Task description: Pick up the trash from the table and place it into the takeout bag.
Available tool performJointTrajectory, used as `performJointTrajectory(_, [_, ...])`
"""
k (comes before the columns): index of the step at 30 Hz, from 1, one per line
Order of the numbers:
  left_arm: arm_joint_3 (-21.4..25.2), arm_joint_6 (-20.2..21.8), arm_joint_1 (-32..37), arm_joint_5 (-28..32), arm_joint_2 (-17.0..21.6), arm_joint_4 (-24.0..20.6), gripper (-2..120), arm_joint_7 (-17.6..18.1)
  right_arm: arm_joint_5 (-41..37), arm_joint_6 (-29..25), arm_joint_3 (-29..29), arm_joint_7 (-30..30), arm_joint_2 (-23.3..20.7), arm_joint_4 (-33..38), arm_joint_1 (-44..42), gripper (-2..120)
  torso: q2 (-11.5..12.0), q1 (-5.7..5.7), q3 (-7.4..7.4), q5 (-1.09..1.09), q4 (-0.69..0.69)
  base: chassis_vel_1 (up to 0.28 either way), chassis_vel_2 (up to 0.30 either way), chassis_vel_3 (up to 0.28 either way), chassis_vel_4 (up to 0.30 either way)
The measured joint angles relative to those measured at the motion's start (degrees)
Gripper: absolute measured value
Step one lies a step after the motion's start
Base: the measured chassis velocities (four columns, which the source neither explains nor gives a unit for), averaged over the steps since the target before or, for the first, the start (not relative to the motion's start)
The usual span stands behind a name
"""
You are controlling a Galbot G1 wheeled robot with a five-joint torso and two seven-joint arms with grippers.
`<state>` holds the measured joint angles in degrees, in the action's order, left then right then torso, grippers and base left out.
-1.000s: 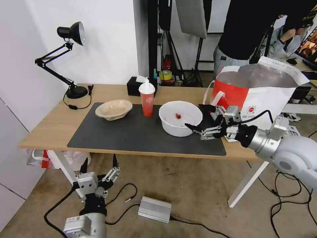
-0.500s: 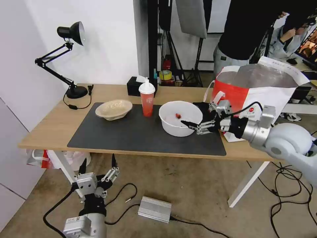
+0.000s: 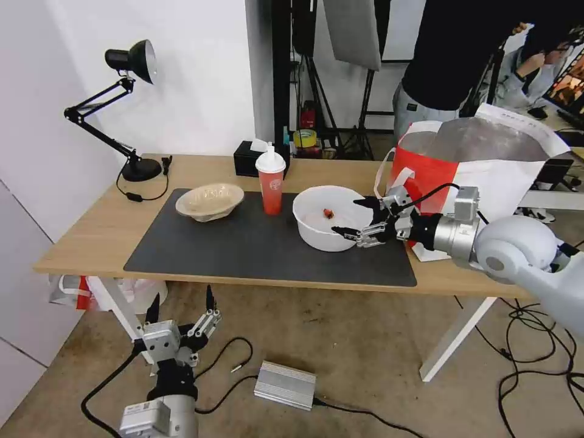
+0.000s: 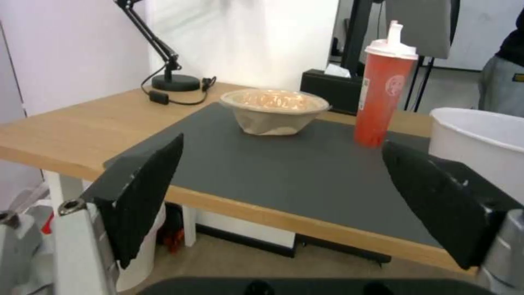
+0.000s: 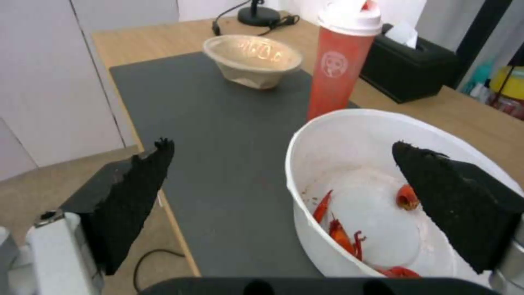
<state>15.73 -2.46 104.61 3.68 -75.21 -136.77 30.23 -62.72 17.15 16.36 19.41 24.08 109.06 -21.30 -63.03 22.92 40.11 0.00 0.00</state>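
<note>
The right hand (image 3: 354, 217) reaches in from the right at the near right side of the large white bowl (image 3: 331, 217), its fingers spread wide and released: one finger (image 5: 453, 205) hangs over the bowl's inside, the other (image 5: 136, 180) lies outside the wall above the dark mat (image 3: 243, 243), so the rim sits between them with no clear contact. Red scraps (image 5: 341, 233) lie on the bowl's bottom. The bowl stands on the mat on the tabletop (image 3: 91, 231), with the red cup (image 3: 271, 182) just beside it to the left and the beige pulp bowl (image 3: 210, 201) farther left. The takeout bag (image 3: 480, 164) stands open at the tabletop's right end, near the white bowl. The left hand (image 3: 180, 311) is held out level in front of the tabletop's front edge, a little higher than the tabletop, fingers open and holding nothing.
</note>
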Motion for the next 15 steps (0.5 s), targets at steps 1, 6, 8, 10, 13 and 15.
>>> performJointTrajectory(1, [-0.09, -0.03, -0.05, -0.03, -0.14, 0.09, 97, 0.03, -0.05, 0.35, 0.41, -0.01, 0.23, -0.27, 0.31, 100, 0.0, 0.0, 0.0, 0.0, 0.0, 0.0, 0.0, 0.0, 0.0])
performJointTrajectory(6, [-0.45, -0.04, -0.42, -0.05, -0.55, 0.44, 97, 0.13, 0.01, 1.65, 1.06, 0.01, 1.06, -0.87, 0.75, 100, 0.0, 0.0, 0.0, 0.0, 0.0, 0.0, 0.0, 0.0, 0.0])
performJointTrajectory(8, [-0.42, -0.03, -0.47, -0.05, -0.61, 0.53, 97, 0.16, 0.02, 2.07, 1.52, 0.03, 1.46, -1.41, 1.31, 100, 0.0, 0.0, 0.0, 0.0, 0.0, 0.0, 0.0, 0.0, 0.0])
performJointTrajectory(10, [-0.36, -0.03, -0.47, -0.06, -0.61, 0.53, 97, 0.17, 0.01, 2.16, 1.95, 0.06, 1.64, -1.73, 1.9, 100, 0.0, 0.0, 0.0, 0.0, 0.0, 0.0, 0.0, 0.0, 0.0])
performJointTrajectory(13, [-0.24, -0.03, -0.44, -0.06, -0.57, 0.53, 97, 0.18, -0.38, 2.69, 3.99, 0.16, 2.44, -2.76, 4.42, 100, 0.0, 0.0, 0.0, 0.0, 0.0, 0.0, 0.0, 0.0, 0.0])
performJointTrajectory(15, [-0.29, -0.03, -0.49, -0.07, -0.57, 0.57, 97, 0.18, -0.5, 2.83, 4.78, 0.14, 2.72, -3.06, 5.39, 100, 0.0, 0.0, 0.0, 0.0, 0.0, 0.0, 0.0, 0.0, 0.0])
